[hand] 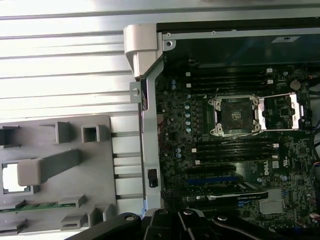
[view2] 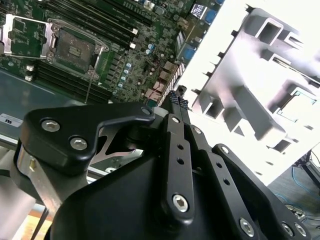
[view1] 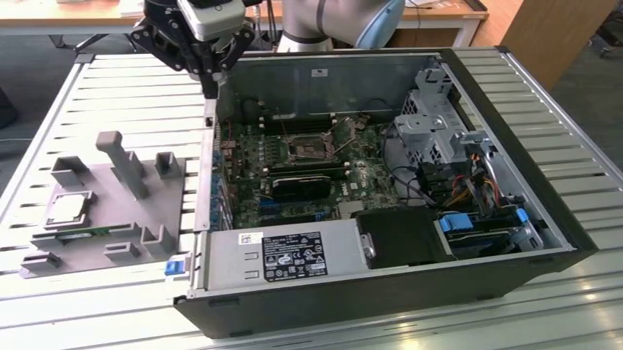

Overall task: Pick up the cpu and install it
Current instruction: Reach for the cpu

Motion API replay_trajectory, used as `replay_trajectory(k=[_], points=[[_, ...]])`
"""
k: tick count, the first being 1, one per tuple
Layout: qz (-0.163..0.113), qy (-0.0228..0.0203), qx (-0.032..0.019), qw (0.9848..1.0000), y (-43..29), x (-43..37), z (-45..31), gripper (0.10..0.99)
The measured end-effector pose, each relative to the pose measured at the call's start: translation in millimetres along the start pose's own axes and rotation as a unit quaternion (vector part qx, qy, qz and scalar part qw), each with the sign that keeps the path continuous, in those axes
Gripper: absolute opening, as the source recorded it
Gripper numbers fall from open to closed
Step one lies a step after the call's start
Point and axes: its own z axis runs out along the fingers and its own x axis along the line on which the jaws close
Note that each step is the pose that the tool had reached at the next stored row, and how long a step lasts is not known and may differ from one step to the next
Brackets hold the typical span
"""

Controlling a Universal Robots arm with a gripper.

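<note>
The cpu (view1: 70,208) is a small square chip with a silver top. It lies flat in a pocket of the grey fixture (view1: 107,219) on the exterior view's left; it also shows as the cpu (view2: 297,104) and, partly behind a grey post, the cpu (hand: 11,177). My gripper (view1: 209,86) hangs above the far left corner of the open computer case (view1: 545,240), well apart from the chip, its fingers (view2: 176,97) shut together on nothing. On the motherboard the socket (view1: 314,149) lies bare with its metal frame (hand: 292,111) flipped open.
A green memory stick (view1: 83,233) sits in the fixture near the chip, among upright grey posts (view1: 122,164). Inside the case are a black card (view1: 302,186), a power supply (view1: 282,255), a drive cage (view1: 433,120) and cables (view1: 467,182). The slatted metal table (view1: 127,95) surrounds everything.
</note>
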Motion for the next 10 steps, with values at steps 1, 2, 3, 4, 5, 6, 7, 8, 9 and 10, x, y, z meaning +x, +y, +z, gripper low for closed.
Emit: replay_trajectory(k=[1,2,3,4,5,6,7,8,9,10], points=[[0.0,0.0,0.0,1.0,-0.1,0.8,0.0,0.106],[0.0,0.0,0.0,1.0,-0.1,1.6,0.0,0.106],[0.0,0.0,0.0,1.0,-0.2,2.4,0.0,0.106],[0.0,0.0,-0.0001,1.0,-0.2,3.0,0.0,0.106],[0.0,0.0,-0.0001,1.0,-0.3,3.7,0.0,0.106],[0.0,0.0,0.0,1.0,-0.3,4.4,-0.1,0.106],[0.0,0.0,0.0,1.0,-0.4,5.0,-0.1,0.106],[0.0,0.0,0.0,1.0,-0.4,5.7,-0.1,0.106],[0.0,0.0,0.0,1.0,-0.5,6.3,-0.1,0.106],[0.0,0.0,0.0,1.0,-0.5,7.0,-0.1,0.106]])
